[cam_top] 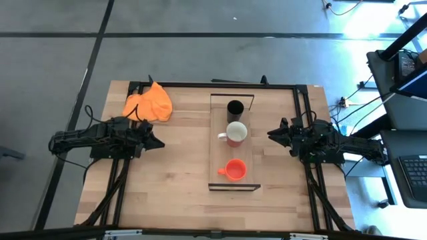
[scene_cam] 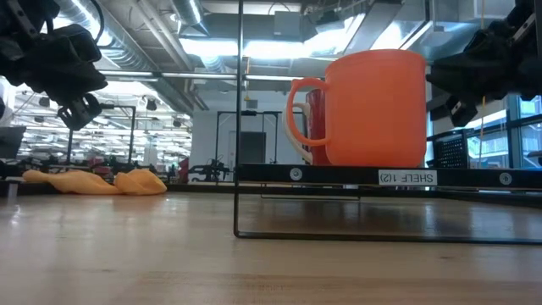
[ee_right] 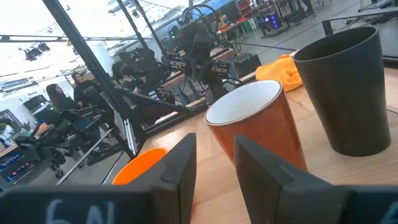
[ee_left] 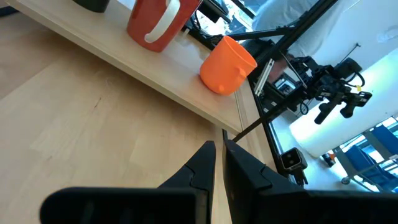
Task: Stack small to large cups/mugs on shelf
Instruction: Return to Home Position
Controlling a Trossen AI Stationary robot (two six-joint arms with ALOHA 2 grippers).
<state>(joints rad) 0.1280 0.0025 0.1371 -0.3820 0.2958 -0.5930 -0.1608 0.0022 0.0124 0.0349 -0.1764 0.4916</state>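
The orange mug (scene_cam: 373,106), red mug (cam_top: 236,133), black cup (cam_top: 235,108) line the shelf (cam_top: 223,152); left pincer (ee_left: 219,147) pressed together, right pincer (ee_right: 214,140) spread.

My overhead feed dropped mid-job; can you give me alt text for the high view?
Three mugs stand in a row on the shelf: black mug farthest, red mug in the middle, orange mug nearest. The left gripper and right gripper hover either side of it, holding nothing; an orange cloth lies beyond the left arm.
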